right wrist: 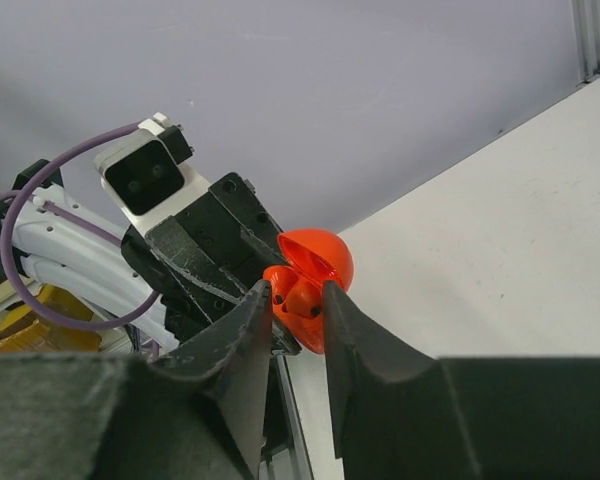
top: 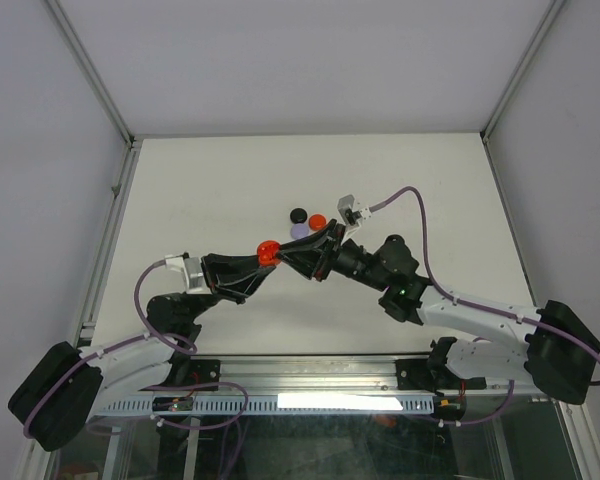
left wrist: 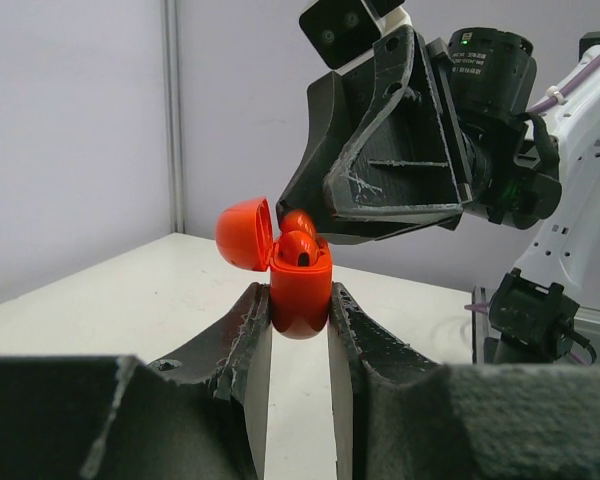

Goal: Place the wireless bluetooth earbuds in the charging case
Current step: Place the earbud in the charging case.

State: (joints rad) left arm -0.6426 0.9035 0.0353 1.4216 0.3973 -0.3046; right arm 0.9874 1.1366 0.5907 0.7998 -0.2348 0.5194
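**Seating a red earbud in the held-open case**

The left gripper (left wrist: 300,320) is clamping the lower shell of the red charging case (left wrist: 300,292) between its jaws, which are standing narrowly apart with the shell filling the gap; the case is being held upright above the tabletop (top: 210,180), its hinged lid (left wrist: 245,233) swung open to the side. Two red earbuds (left wrist: 298,245) are sitting in the mouth of the case, one behind the other, the nearer one showing a dark spot on its face. The right gripper (right wrist: 298,310) is meeting the case from the opposite side, its jaws standing to either side of the earbuds and the case's top; they are only slightly apart, and whether they are pinching an earbud or have just let go cannot be told.

Beyond the right jaws, a black disc (top: 298,214), a lavender disc (top: 299,230) and a red disc (top: 318,221) are lying close together on the tabletop.

The step in hand appears to be the insertion itself, near its end. The next move probably calls for the right jaws to part fully and draw straight back without dragging an earbud out, while the left jaws are keeping the case steady; pressing the earbuds home and shutting the lid may follow.
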